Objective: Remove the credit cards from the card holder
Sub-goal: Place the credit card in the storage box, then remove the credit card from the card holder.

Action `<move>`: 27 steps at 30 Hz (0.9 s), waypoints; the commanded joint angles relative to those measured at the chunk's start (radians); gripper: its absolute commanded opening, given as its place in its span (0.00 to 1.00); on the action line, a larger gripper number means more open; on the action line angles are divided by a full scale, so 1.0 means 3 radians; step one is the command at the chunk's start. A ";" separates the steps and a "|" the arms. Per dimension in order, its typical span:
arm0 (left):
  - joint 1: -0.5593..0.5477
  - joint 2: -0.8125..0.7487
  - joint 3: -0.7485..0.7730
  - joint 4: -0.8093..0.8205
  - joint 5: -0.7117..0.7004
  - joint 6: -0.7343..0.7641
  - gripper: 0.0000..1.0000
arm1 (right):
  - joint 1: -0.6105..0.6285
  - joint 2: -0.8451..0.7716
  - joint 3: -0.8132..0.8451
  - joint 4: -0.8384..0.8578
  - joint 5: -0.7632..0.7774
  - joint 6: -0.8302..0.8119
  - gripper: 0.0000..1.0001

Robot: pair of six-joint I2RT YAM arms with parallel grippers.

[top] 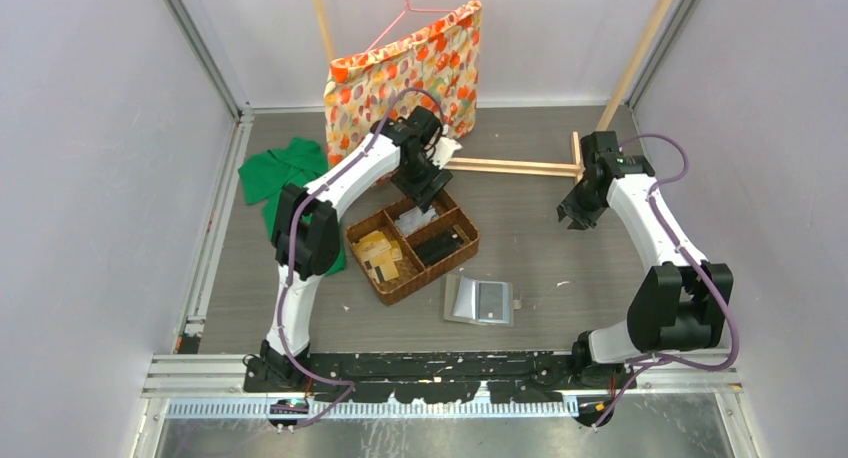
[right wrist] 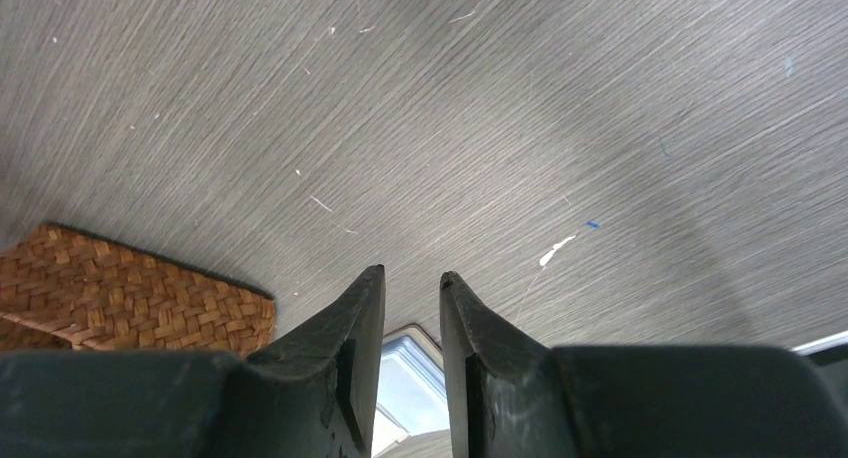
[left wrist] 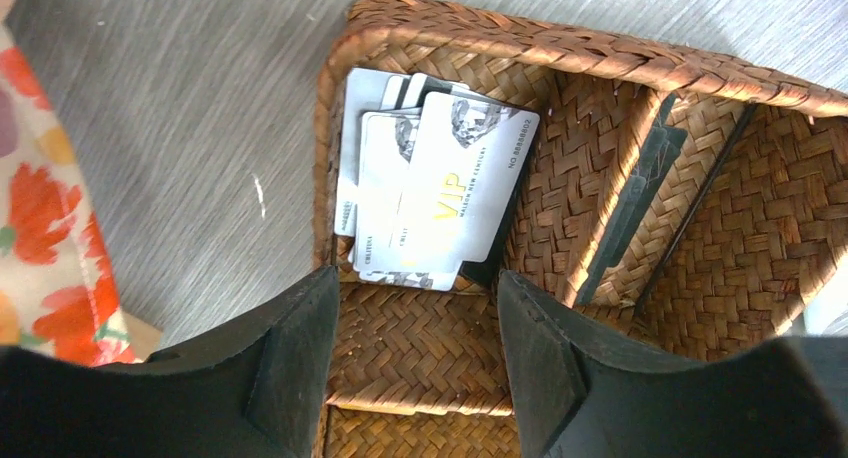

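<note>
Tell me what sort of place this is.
Probably a robotics lab test cell: plain walls with aluminium framing, left arm and right arm bolted to a table, staged props like a wicker basket.

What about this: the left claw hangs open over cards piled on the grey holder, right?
No: the cards lie in the wicker basket, as the left wrist view shows; the left claw does hang open over them.

We read "VIP" in gold on the top credit card [left wrist: 455, 183]; along its edge, "NO 8888802"; the smaller print is too fine for us.
</note>
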 commanded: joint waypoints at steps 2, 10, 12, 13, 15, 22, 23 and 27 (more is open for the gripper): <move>0.0013 -0.0339 0.0233 -0.0096 -0.0202 -0.0321 0.60 | -0.0015 -0.0285 0.0045 0.0050 -0.0126 -0.0099 0.32; -0.0248 -0.1314 -0.0696 0.0406 -0.0312 -0.1101 0.59 | -0.0012 -0.0936 -0.0352 -0.0132 -0.0457 -0.0226 0.36; -0.0398 -0.1617 -0.1170 0.0686 -0.0418 -0.1357 0.60 | 0.0015 -0.1205 -0.0579 -0.0137 -0.0525 -0.0224 0.38; -0.0468 -0.1761 -0.1406 0.0825 -0.0458 -0.1555 0.60 | 0.0033 -0.1362 -0.0718 -0.0110 -0.0546 -0.0210 0.38; -0.0561 -0.1955 -0.1790 0.1012 -0.0298 -0.1946 0.56 | 0.0081 -0.1704 -0.1045 -0.0011 -0.0623 -0.0159 0.38; -0.1340 -0.2183 -0.2612 0.1523 -0.0109 -0.2723 0.47 | 0.0870 -0.2507 -0.1764 0.0252 -0.0476 0.0457 0.40; -0.1379 -0.2215 -0.2743 0.1689 -0.0043 -0.2853 0.47 | 0.1017 -0.2553 -0.1805 0.0280 -0.0389 0.0549 0.40; -0.1405 -0.2270 -0.3190 0.2335 0.0222 -0.3226 0.47 | 0.1437 -0.2528 -0.1966 0.0576 -0.0231 0.0796 0.40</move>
